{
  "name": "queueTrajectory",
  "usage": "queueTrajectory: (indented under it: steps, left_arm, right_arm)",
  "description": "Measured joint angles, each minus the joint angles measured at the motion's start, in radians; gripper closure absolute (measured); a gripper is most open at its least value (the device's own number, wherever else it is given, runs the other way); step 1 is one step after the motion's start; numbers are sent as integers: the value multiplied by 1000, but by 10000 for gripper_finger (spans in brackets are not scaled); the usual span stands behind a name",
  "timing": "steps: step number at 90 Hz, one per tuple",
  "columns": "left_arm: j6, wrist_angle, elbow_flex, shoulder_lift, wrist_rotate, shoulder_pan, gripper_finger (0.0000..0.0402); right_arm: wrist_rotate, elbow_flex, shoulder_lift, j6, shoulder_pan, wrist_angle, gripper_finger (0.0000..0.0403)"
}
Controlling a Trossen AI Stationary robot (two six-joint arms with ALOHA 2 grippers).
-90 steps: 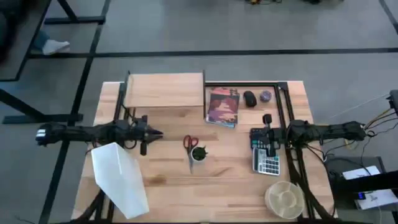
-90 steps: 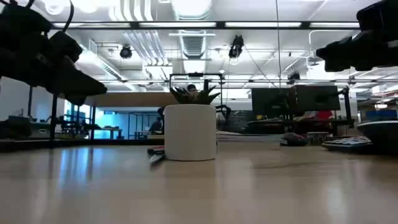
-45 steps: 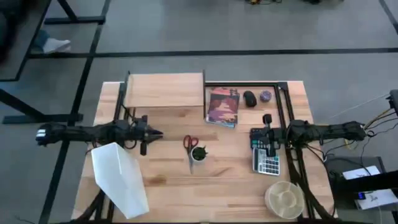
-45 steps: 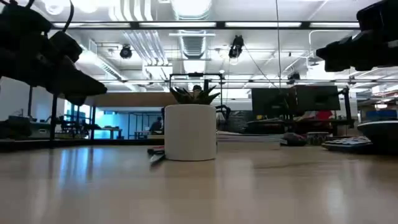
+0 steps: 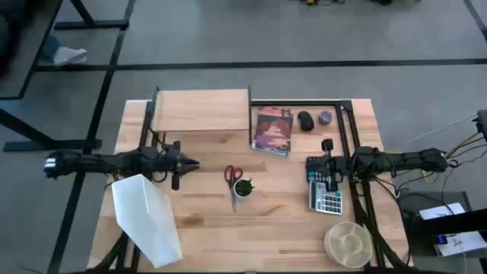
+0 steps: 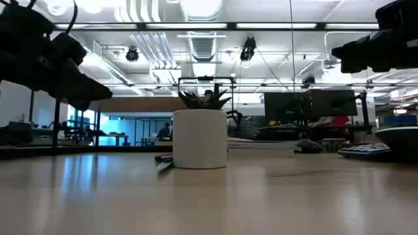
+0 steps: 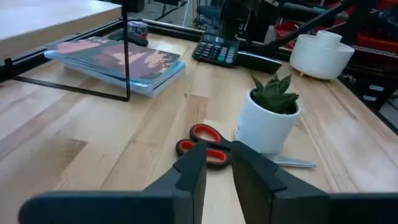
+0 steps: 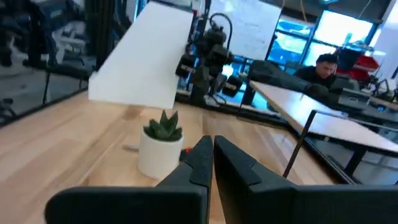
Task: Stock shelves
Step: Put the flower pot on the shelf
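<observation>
Two tools hover over the wooden counter [image 5: 205, 221] with fingers nearly closed and empty, left tool [image 5: 192, 164] at nine o'clock, right tool [image 5: 310, 166] at three, a potted plant [image 5: 243, 187] between, the shelves [image 5: 202, 110] beyond at eleven.

**Hidden, cropped or unclear**

In the low view the white plant pot [image 6: 200, 138] covers most of the red-handled scissors [image 6: 163, 158]; only a sliver shows beside its base. The calculator [image 6: 371, 151] there is a thin dark edge. The round white tray [image 5: 349, 242] sits close to the high view's bottom edge, and the white file holder [image 5: 148, 220] sits just below the left arm's middle. The small purple object [image 5: 326, 117] is too small to identify.
</observation>
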Motion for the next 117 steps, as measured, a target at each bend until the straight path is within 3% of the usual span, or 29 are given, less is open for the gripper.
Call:
queueTrajectory:
  steps: [21,47,57,77,86,99,117]
  left_arm:
    - [0,0,0,0,0,0,342]
    - [-41,76,0,0,1,-2,342]
    - [-180,144,0,1,5,-2,342]
    - [-193,169,0,5,129,-2,342]
    - [-198,200,0,12,183,-2,342]
    - [-231,252,0,24,181,-2,342]
    - [-265,300,0,71,144,-6,332]
  right_arm:
    - [2,0,0,558,0,69,403]
    - [10,0,56,567,7,176,403]
    - [49,0,186,567,9,296,403]
    - [54,3,584,617,32,668,403]
    - [51,54,742,663,58,670,403]
    - [18,171,941,674,94,671,391]
    - [-50,345,1139,601,103,575,317]
